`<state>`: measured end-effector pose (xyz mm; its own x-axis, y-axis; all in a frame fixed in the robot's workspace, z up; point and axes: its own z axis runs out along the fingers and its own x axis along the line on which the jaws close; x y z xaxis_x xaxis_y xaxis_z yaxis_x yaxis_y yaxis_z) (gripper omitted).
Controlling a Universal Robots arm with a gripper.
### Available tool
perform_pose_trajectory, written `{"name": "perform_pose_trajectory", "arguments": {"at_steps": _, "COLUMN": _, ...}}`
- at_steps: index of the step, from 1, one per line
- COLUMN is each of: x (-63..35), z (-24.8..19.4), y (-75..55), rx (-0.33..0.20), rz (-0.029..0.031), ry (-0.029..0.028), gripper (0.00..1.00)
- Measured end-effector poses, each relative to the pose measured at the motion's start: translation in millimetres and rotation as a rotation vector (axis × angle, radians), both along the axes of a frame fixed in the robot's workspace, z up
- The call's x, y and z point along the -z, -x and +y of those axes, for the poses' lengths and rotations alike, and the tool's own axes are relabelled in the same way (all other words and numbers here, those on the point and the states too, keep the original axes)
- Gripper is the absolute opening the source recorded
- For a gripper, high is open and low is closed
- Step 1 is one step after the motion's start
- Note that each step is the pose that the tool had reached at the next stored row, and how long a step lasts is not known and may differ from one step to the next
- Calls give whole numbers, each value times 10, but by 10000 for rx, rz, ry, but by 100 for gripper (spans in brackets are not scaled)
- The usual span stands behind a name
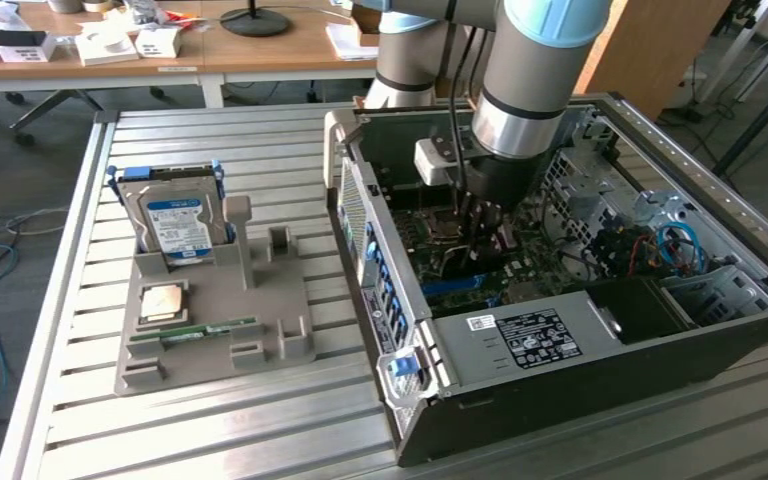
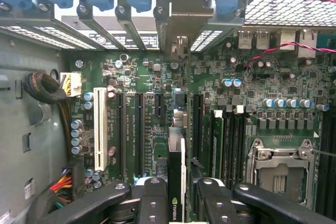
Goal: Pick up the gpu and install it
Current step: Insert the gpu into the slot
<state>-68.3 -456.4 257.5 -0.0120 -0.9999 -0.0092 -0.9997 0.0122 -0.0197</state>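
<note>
Jaws pinch my gpu (image 2: 176, 182) by its top edge inside the case (image 1: 491, 400); it looks stiff, thin, fragile.

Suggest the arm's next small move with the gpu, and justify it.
Probably a short, straight push down: the fingers grip the gpu edge-on above the motherboard, its bracket already at the rear slot openings. Whether it is seated cannot be told.

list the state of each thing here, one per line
gpu: held edge-on between the gripper's fingers, over the motherboard slots
gripper: shut on the gpu, inside the case
computer case: side open, lying on the table
hard drive: standing upright in the grey holder
memory stick: lying in the holder
</note>
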Motion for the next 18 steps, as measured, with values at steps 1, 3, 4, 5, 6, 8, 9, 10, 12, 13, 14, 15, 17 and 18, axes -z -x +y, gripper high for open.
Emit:
{"name": "perform_pose_trajectory", "arguments": {"at_steps": 1, "x": 0, "z": 0, "y": 0, "rx": 34, "rz": 0, "ry": 0, "gripper": 27}}
{"name": "perform_pose_trajectory", "arguments": {"at_steps": 3, "x": 0, "z": 0, "y": 0, "rx": 44, "rz": 0, "ry": 3, "gripper": 27}}
{"name": "perform_pose_trajectory", "arguments": {"at_steps": 4, "x": 1, "z": 0, "y": 0, "rx": 45, "rz": 1, "ry": 13, "gripper": 27}}
{"name": "perform_pose_trajectory", "arguments": {"at_steps": 5, "x": 1, "z": 0, "y": 0, "rx": 45, "rz": 1, "ry": 13, "gripper": 27}}
{"name": "perform_pose_trajectory", "arguments": {"at_steps": 6, "x": 1, "z": 0, "y": 0, "rx": 45, "rz": 1, "ry": 13, "gripper": 27}}
{"name": "perform_pose_trajectory", "arguments": {"at_steps": 8, "x": 0, "z": 0, "y": 0, "rx": 47, "rz": 9, "ry": 14, "gripper": 27}}
{"name": "perform_pose_trajectory", "arguments": {"at_steps": 9, "x": 0, "z": 0, "y": 1, "rx": 48, "rz": 14, "ry": 14, "gripper": 27}}
{"name": "perform_pose_trajectory", "arguments": {"at_steps": 10, "x": 0, "z": 0, "y": 1, "rx": 49, "rz": 19, "ry": 14, "gripper": 27}}
{"name": "perform_pose_trajectory", "arguments": {"at_steps": 12, "x": 0, "z": 0, "y": 0, "rx": 49, "rz": 37, "ry": 14, "gripper": 27}}
{"name": "perform_pose_trajectory", "arguments": {"at_steps": 13, "x": 0, "z": 0, "y": 0, "rx": 50, "rz": 50, "ry": 15, "gripper": 27}}
{"name": "perform_pose_trajectory", "arguments": {"at_steps": 14, "x": 0, "z": 0, "y": 0, "rx": 51, "rz": 63, "ry": 15, "gripper": 27}}
{"name": "perform_pose_trajectory", "arguments": {"at_steps": 15, "x": 0, "z": 0, "y": 0, "rx": 53, "rz": 76, "ry": 15, "gripper": 27}}
{"name": "perform_pose_trajectory", "arguments": {"at_steps": 17, "x": 1, "z": 0, "y": 0, "rx": 54, "rz": 87, "ry": 15, "gripper": 27}}
{"name": "perform_pose_trajectory", "arguments": {"at_steps": 18, "x": 2, "z": 0, "y": 0, "rx": 54, "rz": 87, "ry": 15, "gripper": 27}}
